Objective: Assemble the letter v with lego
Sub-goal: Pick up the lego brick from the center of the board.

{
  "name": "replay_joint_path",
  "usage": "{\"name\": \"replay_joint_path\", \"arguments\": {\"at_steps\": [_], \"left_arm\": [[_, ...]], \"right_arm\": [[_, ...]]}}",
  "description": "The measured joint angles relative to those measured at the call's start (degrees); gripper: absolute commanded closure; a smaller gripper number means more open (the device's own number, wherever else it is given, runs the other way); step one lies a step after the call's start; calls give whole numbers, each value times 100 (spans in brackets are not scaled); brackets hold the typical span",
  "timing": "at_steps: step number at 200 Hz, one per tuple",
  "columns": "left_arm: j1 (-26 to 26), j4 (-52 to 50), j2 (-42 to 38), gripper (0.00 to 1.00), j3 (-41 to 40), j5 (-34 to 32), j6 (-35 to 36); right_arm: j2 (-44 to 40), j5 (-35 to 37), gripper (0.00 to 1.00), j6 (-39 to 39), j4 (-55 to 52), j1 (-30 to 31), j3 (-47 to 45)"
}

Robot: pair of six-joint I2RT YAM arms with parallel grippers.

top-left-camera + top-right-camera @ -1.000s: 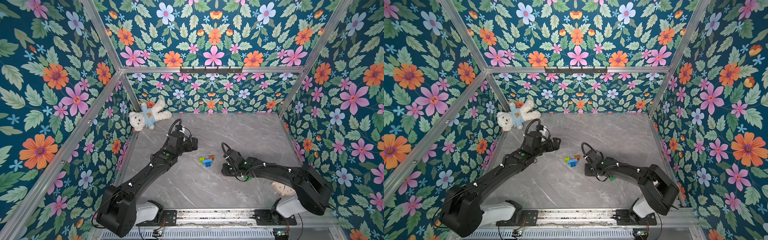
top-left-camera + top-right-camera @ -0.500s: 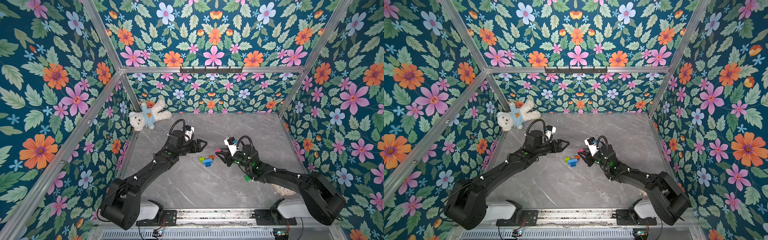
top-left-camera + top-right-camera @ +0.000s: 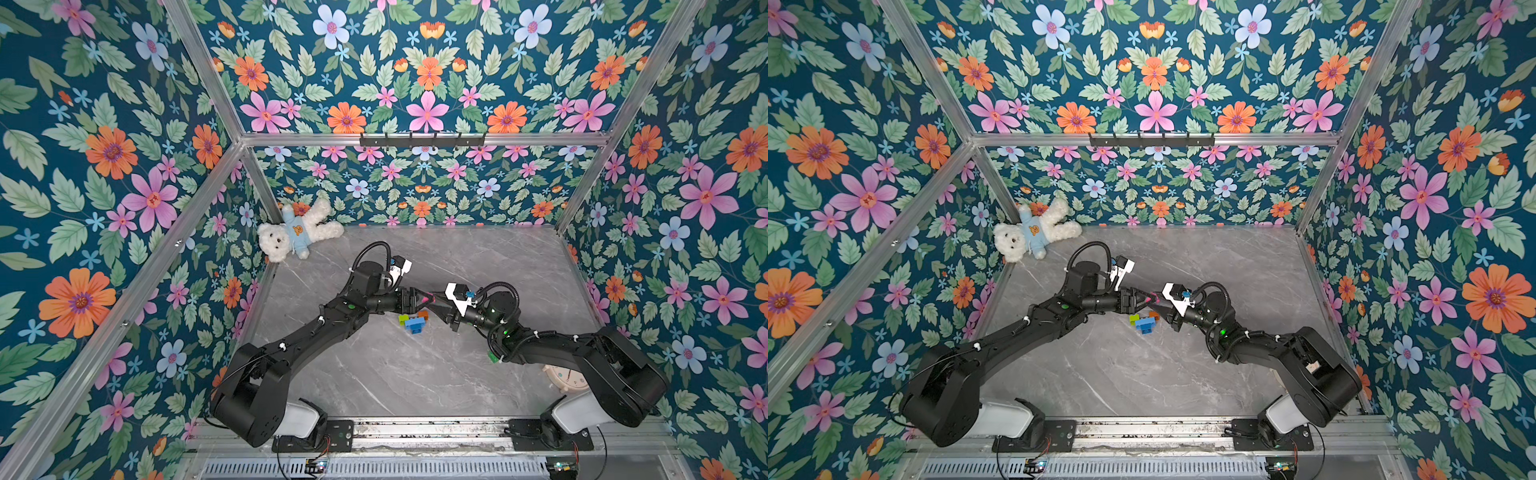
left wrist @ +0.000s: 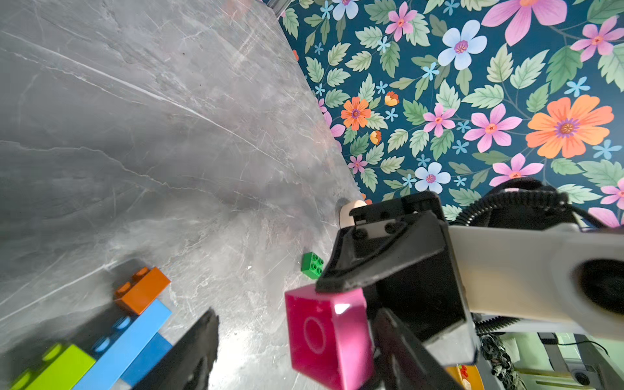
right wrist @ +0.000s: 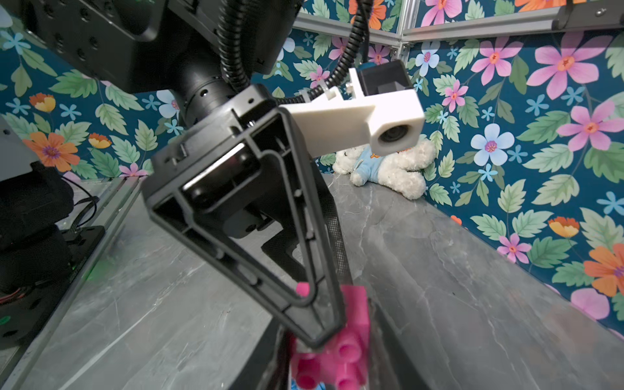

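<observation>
Handover, apparently. In both top views the right gripper (image 3: 438, 303) pinches the pink brick (image 3: 427, 296) above the unfinished letter v (image 3: 413, 323) on the table (image 3: 374, 374). Left wrist view: the left gripper (image 4: 297, 324) straddles that brick, one side gapped, probably to regrip it. Right wrist view: the brick sits clamped at the right fingertips.

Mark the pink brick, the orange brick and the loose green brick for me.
pink brick (image 4: 324, 337): left wrist view, on its ringed face.
orange brick (image 4: 145, 292): left wrist view, on its broad flat side.
green brick (image 4: 312, 266): left wrist view, on its studded top.
</observation>
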Motion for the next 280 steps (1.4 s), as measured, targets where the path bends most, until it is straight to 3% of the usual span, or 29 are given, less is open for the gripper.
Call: {"name": "replay_joint_path", "arguments": {"at_steps": [65,154,218,248,280], "left_arm": [[-94,446,286,30,35,365,-140],[-114,1567,466,52,-210,748,-1069],[-103,1805,507,46,-232,850,-1305],[-74,2059,573,55,-284,927,-1591],[-42,2164,592,57,-317,994,-1722]], "right_arm": [[-57,-256,100,-396,-245,-4,76],[328,-205,100,-560,503,-44,63],[404,-238,100,-562,850,-87,24],[413,-184,100,-601,898,-92,22],[413,-205,100,-704,911,-96,11]]}}
